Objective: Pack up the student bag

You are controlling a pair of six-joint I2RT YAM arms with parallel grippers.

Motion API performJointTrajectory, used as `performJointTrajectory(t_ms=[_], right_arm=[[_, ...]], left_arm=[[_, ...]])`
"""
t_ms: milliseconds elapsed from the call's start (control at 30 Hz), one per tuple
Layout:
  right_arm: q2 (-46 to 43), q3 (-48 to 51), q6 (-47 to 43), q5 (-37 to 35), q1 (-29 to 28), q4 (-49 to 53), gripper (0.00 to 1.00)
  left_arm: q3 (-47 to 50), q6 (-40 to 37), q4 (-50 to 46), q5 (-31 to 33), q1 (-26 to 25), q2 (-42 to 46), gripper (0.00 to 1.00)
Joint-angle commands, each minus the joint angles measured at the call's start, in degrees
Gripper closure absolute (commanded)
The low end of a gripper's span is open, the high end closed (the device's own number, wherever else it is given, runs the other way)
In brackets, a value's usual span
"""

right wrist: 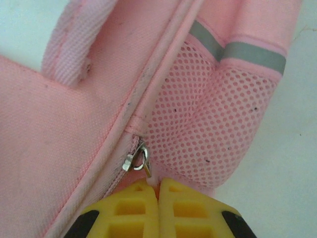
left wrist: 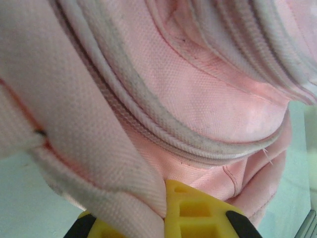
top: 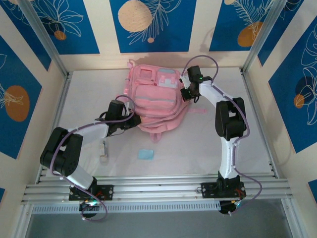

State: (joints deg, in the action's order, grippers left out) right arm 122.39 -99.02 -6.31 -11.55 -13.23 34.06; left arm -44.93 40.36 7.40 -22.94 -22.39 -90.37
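Both pairs of jaws were closed on pink cloth. The left gripper [left wrist: 164,201] held a fold of the student bag [top: 153,94] at its lower-left edge in the top view. The right gripper [right wrist: 158,186] was pinched tight just below the metal zip slider [right wrist: 137,159], beside the mesh pocket [right wrist: 198,119], seemingly on the pull tab. The bag lay flat in the upper middle of the frame. It looked light, limp and grippy, likely to sag and bunch when lifted; seams, straps and zip tabs seemed the surest holds.
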Motion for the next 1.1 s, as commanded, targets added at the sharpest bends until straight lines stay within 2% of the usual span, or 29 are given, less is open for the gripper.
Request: performJointTrajectory(t_ms=[0, 233, 333, 433, 500, 600, 700, 800, 1067], right_arm=[[2.9, -5.7, 7.3, -9.3, 5.3, -3.9, 1.00], [-3.8, 1.4, 6.7, -2.3, 3.9, -6.7, 0.99], [-9.7, 7.1, 7.1, -0.7, 2.5, -9.2, 0.77], [-14.0, 10.5, 9.4, -0.9, 0.7, -9.6, 0.61], [-16.1, 12.6, 11.6, -0.6, -0.7, -9.8, 0.53], [-18.3, 15.3, 15.3, 0.6, -2.9, -11.3, 0.49], [-19.1, 16.6, 18.7, 6.1, -4.5, -13.1, 0.47], [-17.9, 16.0, 21.8, 10.8, -5.3, -14.3, 0.44], [-12.4, 13.4, 27.2, 16.7, -6.4, -16.3, 0.40]], left_arm=[[0.1, -3.8, -7.6, -3.7, 1.1, 2.8, 1.00], [0.0, -2.5, -4.7, -4.2, 1.1, 2.3, 1.00], [-0.6, -1.4, -3.3, -4.4, 1.1, 1.5, 1.00], [-1.0, 0.3, -1.5, -4.7, 1.0, 0.7, 1.00], [-0.3, 3.1, 2.6, -6.1, 1.0, 0.0, 1.00], [-0.7, 3.9, 4.2, -5.6, 0.6, -0.1, 1.00], [-0.5, 3.4, 4.2, -3.6, 0.2, 0.7, 1.00], [-0.5, 1.7, 2.4, -1.8, 0.0, 1.3, 1.00], [0.7, 1.7, 2.7, 1.2, -1.0, 1.4, 1.00]])
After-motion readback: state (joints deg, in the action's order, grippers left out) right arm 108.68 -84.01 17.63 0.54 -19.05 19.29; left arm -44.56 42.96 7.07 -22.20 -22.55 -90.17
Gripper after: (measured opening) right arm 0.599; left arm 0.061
